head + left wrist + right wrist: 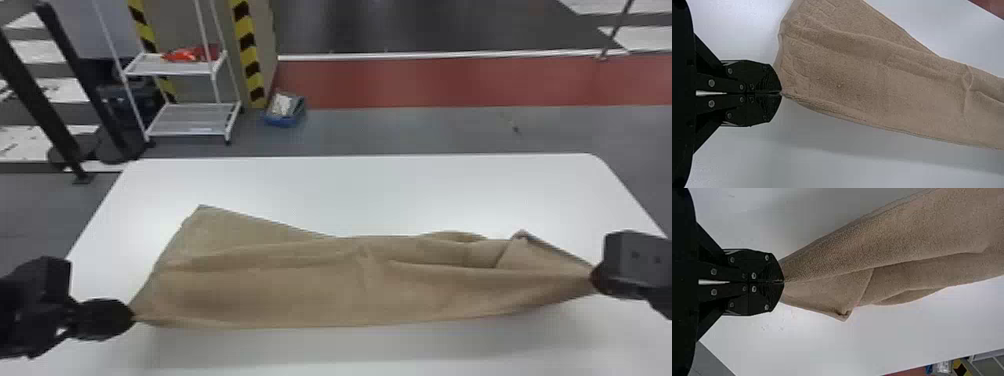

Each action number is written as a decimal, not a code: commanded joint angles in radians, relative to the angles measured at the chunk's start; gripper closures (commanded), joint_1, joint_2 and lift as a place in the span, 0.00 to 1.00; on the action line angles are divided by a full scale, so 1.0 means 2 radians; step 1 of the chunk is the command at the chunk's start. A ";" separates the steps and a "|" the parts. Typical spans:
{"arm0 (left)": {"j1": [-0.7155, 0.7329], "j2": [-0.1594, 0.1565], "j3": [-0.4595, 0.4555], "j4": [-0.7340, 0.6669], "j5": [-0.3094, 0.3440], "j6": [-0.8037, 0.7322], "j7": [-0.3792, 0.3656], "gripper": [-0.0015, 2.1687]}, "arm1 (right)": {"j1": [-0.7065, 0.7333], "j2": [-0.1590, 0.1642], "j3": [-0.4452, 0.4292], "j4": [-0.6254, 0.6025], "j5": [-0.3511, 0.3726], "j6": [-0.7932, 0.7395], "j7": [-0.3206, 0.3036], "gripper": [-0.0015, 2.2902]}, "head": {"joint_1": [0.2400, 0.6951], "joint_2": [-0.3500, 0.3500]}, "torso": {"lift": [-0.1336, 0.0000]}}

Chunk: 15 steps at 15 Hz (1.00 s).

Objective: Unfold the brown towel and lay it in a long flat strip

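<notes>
Left gripper (131, 316) and right gripper (594, 281) are pinching opposite ends of the brown towel (310, 295); I'm holding it stretched between them, creases running along it, over the white table (350, 190).

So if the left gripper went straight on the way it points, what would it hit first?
Probably the brown towel: the left gripper is shut on its near left end, with cloth stretching away ahead. How far that cloth lifts off the table is unclear.
</notes>
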 commanded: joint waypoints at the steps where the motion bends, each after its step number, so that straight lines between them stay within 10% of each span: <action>1: 0.001 0.001 -0.001 0.002 -0.002 -0.001 -0.005 0.54 | 0.019 0.000 0.009 0.005 0.014 -0.002 0.002 0.99 | 1.00 0.58 | 0.13; 9: -0.004 0.002 -0.007 0.009 -0.005 -0.001 -0.005 0.54 | 0.025 -0.001 0.027 0.007 0.042 0.026 0.002 0.13 | 1.00 0.58 | 0.13; 15: -0.009 0.002 -0.009 0.018 -0.005 -0.001 -0.005 0.54 | -0.007 -0.005 0.063 0.066 0.076 0.021 0.002 0.12 | 1.00 0.58 | 0.13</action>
